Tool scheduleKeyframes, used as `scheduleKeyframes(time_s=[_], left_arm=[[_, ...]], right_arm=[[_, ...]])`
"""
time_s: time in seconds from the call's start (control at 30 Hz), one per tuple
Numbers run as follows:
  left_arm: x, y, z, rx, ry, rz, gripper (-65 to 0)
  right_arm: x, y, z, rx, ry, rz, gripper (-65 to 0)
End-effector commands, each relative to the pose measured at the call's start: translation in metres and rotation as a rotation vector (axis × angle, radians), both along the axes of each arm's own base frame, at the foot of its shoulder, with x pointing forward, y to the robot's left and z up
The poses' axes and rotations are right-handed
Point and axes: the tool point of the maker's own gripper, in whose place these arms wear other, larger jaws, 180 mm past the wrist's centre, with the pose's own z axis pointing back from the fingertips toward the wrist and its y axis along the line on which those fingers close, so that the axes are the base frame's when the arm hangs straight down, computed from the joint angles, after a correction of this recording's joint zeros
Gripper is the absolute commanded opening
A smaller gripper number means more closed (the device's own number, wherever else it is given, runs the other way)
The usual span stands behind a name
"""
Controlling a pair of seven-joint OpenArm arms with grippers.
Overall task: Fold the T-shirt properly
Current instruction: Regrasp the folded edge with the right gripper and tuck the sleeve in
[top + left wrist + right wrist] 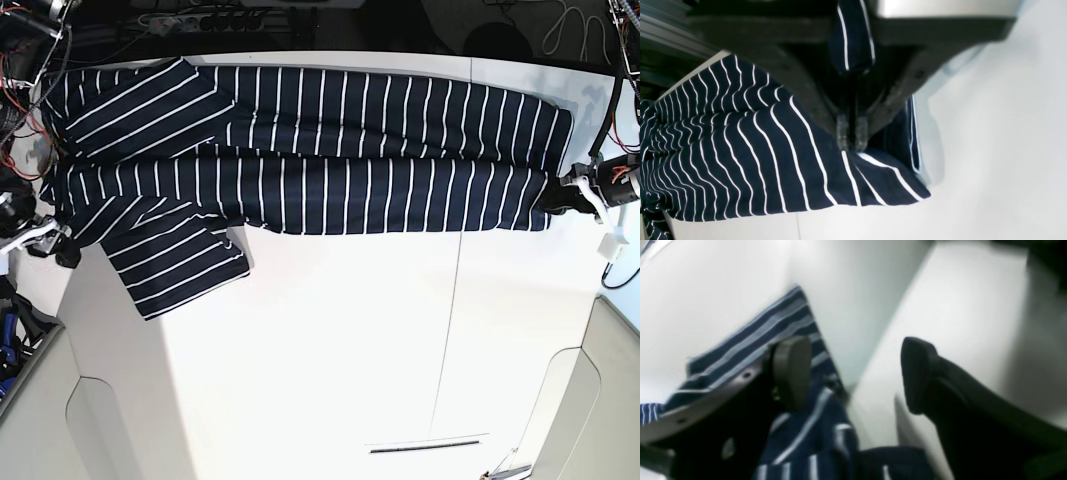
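Observation:
The T-shirt [320, 150], dark navy with thin white stripes, lies folded lengthwise in a long band across the far half of the white table [330, 350]. One sleeve [175, 260] sticks out toward the front at the left. My left gripper [558, 197] is at the band's right end, its jaws shut on the fabric; the left wrist view shows the left gripper [851, 135] pinching a fold, with the T-shirt [740, 150] spreading away below. My right gripper [55, 245] is at the band's left end. In the right wrist view the right gripper [853, 373] stands open, nothing between its fingers, and the T-shirt [773, 330] lies beside one finger.
Cables and dark gear lie at the table's left edge. A seam [455, 300] crosses the tabletop front to back. Grey panels [60, 420] flank the front corners, with a thin slot [425, 445] near the front edge.

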Motion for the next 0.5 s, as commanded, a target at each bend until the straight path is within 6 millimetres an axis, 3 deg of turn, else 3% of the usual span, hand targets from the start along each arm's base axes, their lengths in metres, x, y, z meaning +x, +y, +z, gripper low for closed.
scheduleKeyframes(time_s=[0.0,0.27,0.47], left_arm=[[0.012,0.006,0.018,0.010,-0.060,-0.003,-65.0],[0.012,0.006,0.018,0.010,-0.059,-0.003,-65.0],[0.012,0.006,0.018,0.011,-0.059,-0.003,-65.0]], right_arm=[[0.018,-0.004,0.017,0.004,-0.063,-0.003,-23.4],[0.035,0.052,-0.007,0.066,-0.016,0.112,-23.4],[0.033,0.093,-0.024,0.073,0.024,0.185,-23.5]])
